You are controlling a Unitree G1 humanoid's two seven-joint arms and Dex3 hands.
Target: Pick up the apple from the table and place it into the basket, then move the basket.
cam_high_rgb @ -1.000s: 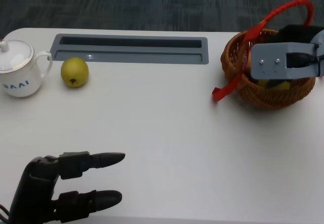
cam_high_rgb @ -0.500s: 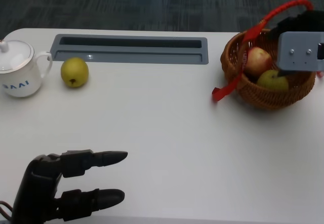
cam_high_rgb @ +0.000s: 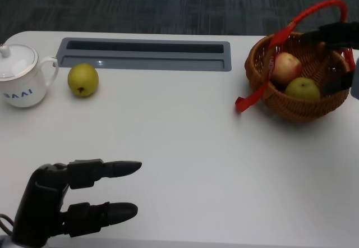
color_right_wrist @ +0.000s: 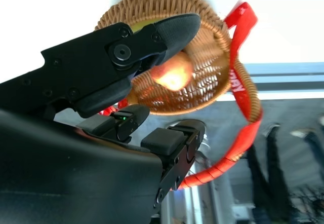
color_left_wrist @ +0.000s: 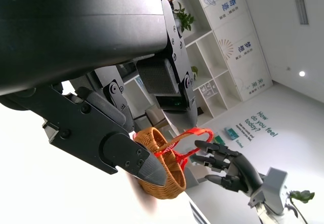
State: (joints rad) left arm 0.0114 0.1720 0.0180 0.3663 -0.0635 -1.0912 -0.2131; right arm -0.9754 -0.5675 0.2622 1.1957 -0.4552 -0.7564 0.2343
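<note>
Fruit count: three. One red apple point(cam_high_rgb: 286, 67) and one green apple point(cam_high_rgb: 303, 88) lie side by side in the single wicker basket point(cam_high_rgb: 263, 91) with its red handle point(cam_high_rgb: 311, 11), at the table's far right; one yellow-green apple point(cam_high_rgb: 83, 79) sits on the table far left, just beside one white lidded mug point(cam_high_rgb: 21, 74).

Left hand point(cam_high_rgb: 67, 203) hovers low at the near left edge, fingers extended and apart, holding nothing. Right hand point(color_left_wrist: 227, 164) beside the basket rim, fingers spread, empty.

White table point(cam_high_rgb: 179, 147) with grey recessed cable tray point(cam_high_rgb: 146, 54); dark carpet beyond; white shelving in the left wrist view.
</note>
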